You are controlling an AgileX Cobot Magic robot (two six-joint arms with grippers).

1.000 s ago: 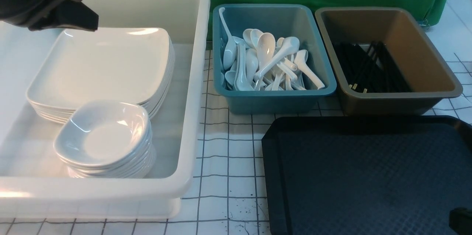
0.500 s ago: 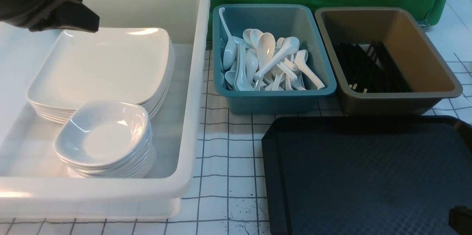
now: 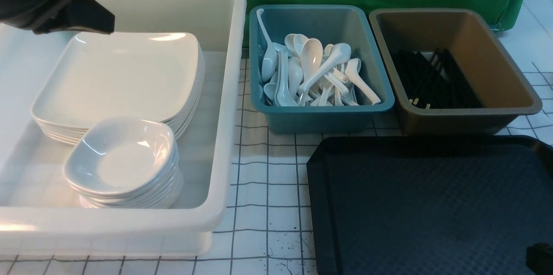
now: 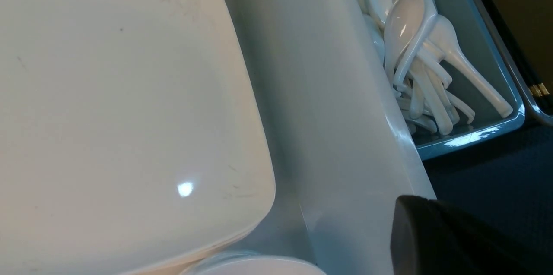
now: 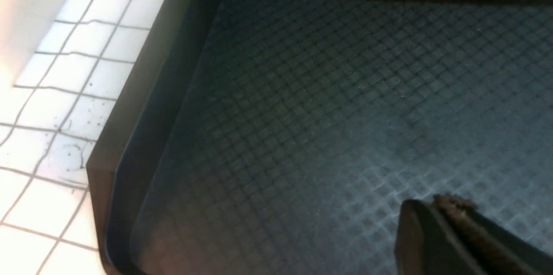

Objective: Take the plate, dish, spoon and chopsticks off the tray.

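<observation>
The black tray (image 3: 432,206) lies bare at the front right, and its diamond texture fills the right wrist view (image 5: 302,115). A stack of white plates (image 3: 116,76) and a stack of small dishes (image 3: 123,158) sit in the white tub. White spoons (image 3: 311,72) fill the teal bin and black chopsticks (image 3: 432,78) lie in the brown bin. My left gripper (image 3: 99,22) hangs shut and empty above the far corner of the plates (image 4: 121,106). Low over the tray's near right part is my right gripper (image 5: 432,206), its fingers together with nothing between them.
The large white tub (image 3: 224,93) takes up the left side. The teal bin (image 3: 322,117) and brown bin (image 3: 466,119) stand side by side behind the tray. White gridded tabletop (image 3: 268,188) runs between tub and tray. A green cloth hangs at the back.
My left gripper has stayed in place over the tub. Nothing has visibly moved.
</observation>
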